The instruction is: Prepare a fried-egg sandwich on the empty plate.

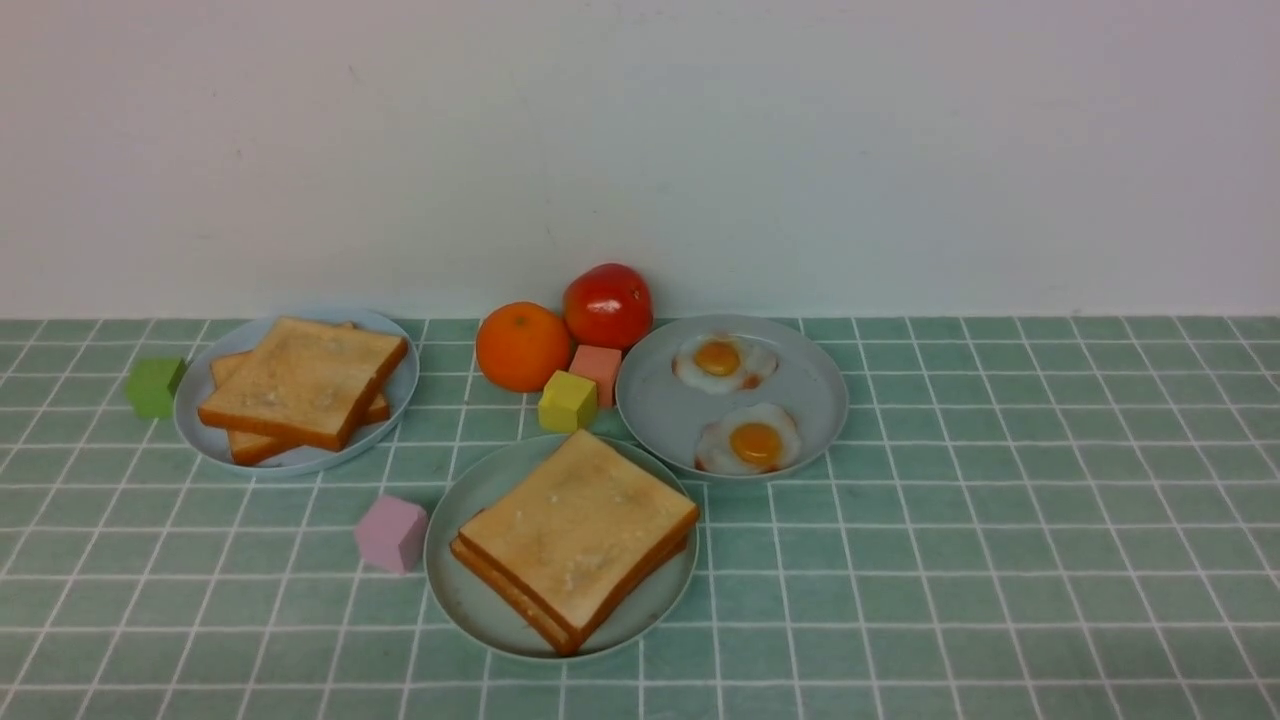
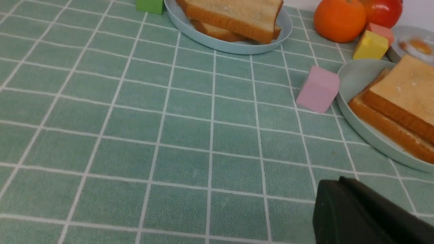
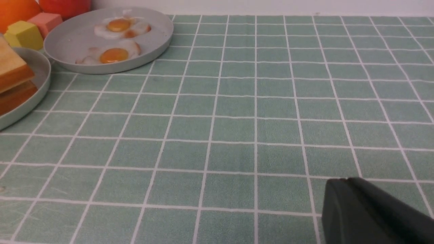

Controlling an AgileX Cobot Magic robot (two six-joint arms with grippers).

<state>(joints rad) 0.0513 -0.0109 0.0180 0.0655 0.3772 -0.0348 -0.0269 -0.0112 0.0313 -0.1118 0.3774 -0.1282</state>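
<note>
Neither arm shows in the front view. Each wrist view just catches a dark bit of left gripper and right gripper lower right, both closed, holding nothing.

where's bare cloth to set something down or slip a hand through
Free: the whole stretch right of the egg plate, and the near-left cloth below the toast plate. Crowded: the middle, where orange, tomato, blocks and mint plate bunch together.

The front view faced the wall, looking slightly down on the mint-green plate. Both wrist views sat low and close over the cloth, flanking that plate, and both caught its rim.
</note>
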